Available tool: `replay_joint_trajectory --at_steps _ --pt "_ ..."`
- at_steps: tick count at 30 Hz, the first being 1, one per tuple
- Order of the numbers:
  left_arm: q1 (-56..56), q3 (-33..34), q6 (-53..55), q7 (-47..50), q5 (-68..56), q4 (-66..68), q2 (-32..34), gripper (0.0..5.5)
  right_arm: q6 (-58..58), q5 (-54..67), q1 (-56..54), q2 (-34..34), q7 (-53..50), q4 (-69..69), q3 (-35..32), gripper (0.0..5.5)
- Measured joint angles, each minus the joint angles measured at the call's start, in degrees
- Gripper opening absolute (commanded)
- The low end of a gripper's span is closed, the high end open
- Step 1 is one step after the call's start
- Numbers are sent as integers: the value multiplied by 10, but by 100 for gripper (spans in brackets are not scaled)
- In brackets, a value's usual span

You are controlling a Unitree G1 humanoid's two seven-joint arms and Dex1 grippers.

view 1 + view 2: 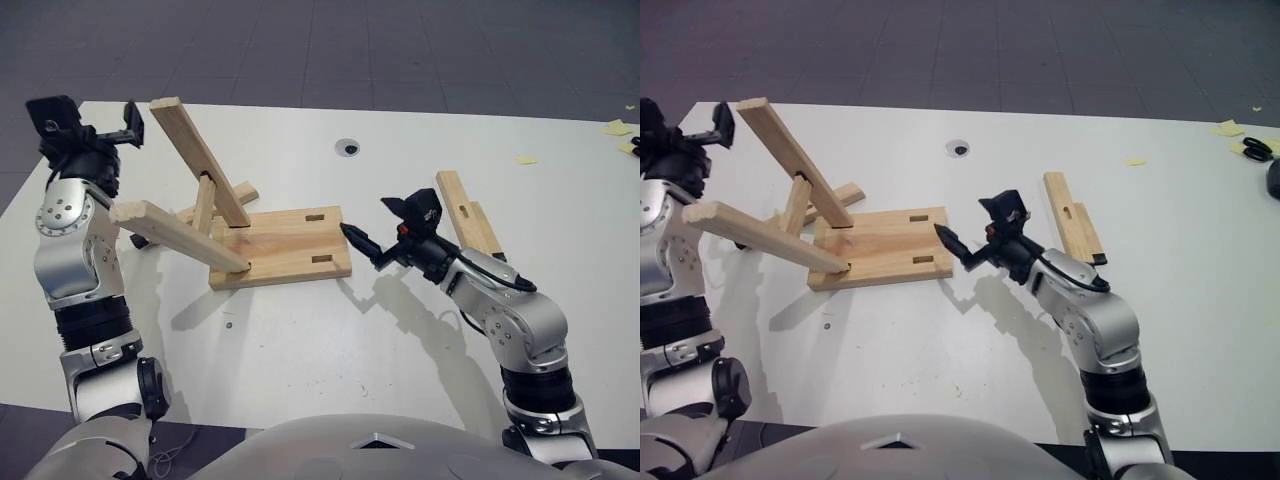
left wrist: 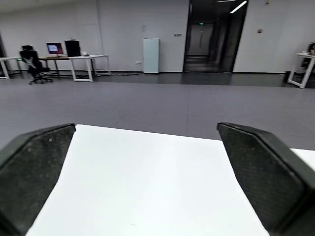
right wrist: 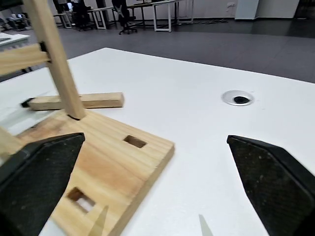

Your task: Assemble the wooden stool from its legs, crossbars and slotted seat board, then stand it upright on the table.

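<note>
The slotted seat board (image 1: 285,242) lies flat on the white table (image 1: 300,340). Two wooden legs (image 1: 200,155) (image 1: 175,235), joined by a short crossbar (image 1: 205,200), stand tilted in the slots on the board's left side. Both slots on its right side (image 1: 314,216) (image 1: 322,259) are bare. A second leg assembly (image 1: 468,218) lies flat behind my right arm. My right gripper (image 1: 371,220) is open just right of the board, holding nothing; its fingers (image 3: 42,172) frame the board (image 3: 115,167). My left gripper (image 1: 95,120) is open, raised left of the upper leg, apart from it.
A loose wooden piece (image 1: 238,193) lies behind the board. The table has a round cable hole (image 1: 348,148) at the back. Yellow paper scraps (image 1: 616,127) and a dark object (image 1: 1272,176) sit at the far right. A small speck (image 1: 229,324) lies on the table's front area.
</note>
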Motion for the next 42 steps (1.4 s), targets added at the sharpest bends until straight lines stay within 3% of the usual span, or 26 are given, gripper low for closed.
replay_joint_trajectory --at_steps 7,10,13,22,28,35,42 --pt "-21 173 100 -52 -271 -28 24 535 -35 -16 0 29 -20 24 -33 540" --pt "-24 174 181 -79 -412 -87 28 535 -37 -9 1 37 -22 24 -48 540" --pt "38 147 289 -169 -507 -152 105 535 -37 -6 5 37 -22 23 -70 540" --pt "132 145 327 -342 -488 -167 271 535 -30 2 29 35 -19 10 -89 540" --pt "108 173 337 -369 -525 -141 305 535 -28 3 51 40 -21 -2 -88 540" --pt "190 183 353 -443 -489 -159 337 535 -27 8 65 49 -28 -19 -93 540" --pt "221 75 258 -419 -343 -211 318 535 -27 10 62 53 -33 -18 -94 540"
